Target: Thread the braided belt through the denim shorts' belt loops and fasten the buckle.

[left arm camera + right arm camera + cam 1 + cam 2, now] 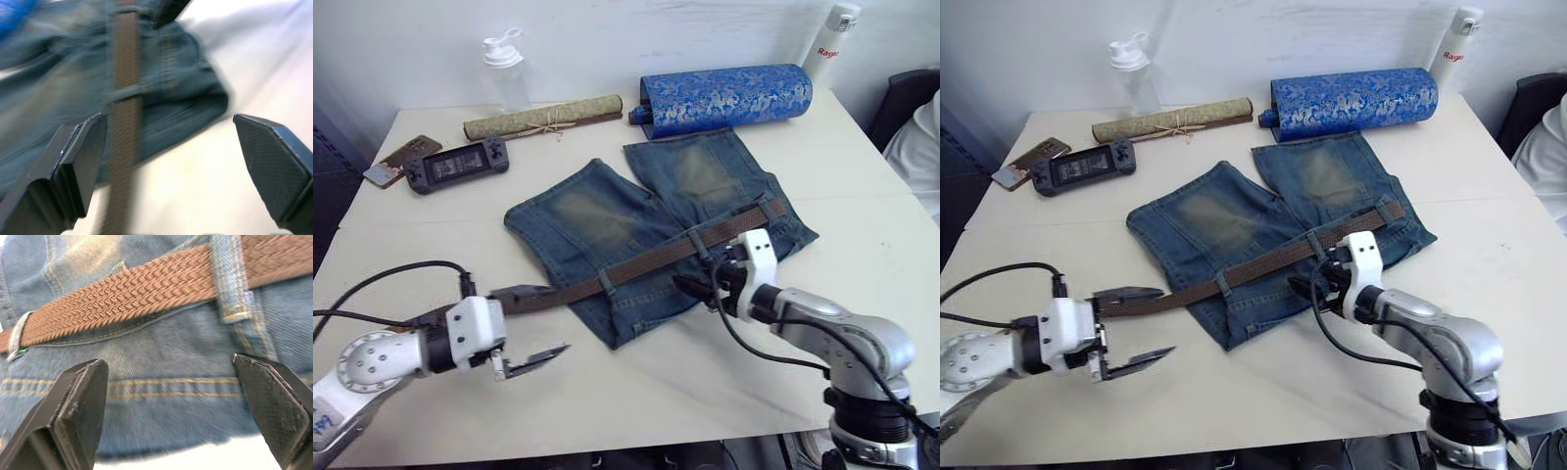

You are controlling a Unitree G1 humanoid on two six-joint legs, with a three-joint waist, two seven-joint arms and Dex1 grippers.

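**Belt lies in the loops, both claws wide and empty**

You see the shorts (pixel 656 230) lying flat on the table (pixel 862 225), waist toward you. The belt (pixel 656 259) runs along the waistband, from the robot's right edge of the shorts out past the left edge onto the bare table.

From the head views, your left gripper (pixel 530 328) sits over the table just beside the free end of the belt, fingers spread, holding nothing. One finger lies next to the strap and the other is apart over the bare table. Your right gripper (pixel 1317 279) is at the waistband near the middle of the shorts.

The right wrist view gives you what the head views do not: the weave of the belt passing under two loops (pixel 230 276), and the fingers (pixel 80 406) far apart above the denim, holding nothing. The left wrist view is blurred, but it shows the strap running between the spread fingers (pixel 80 156), nearer one of them, and passing under two loops.

Behind the shorts lie a blue roll (pixel 724 98), a scroll (pixel 543 117), a game console (pixel 455 164) and two bottles (pixel 504 69).

I cannot tell where the buckle is.
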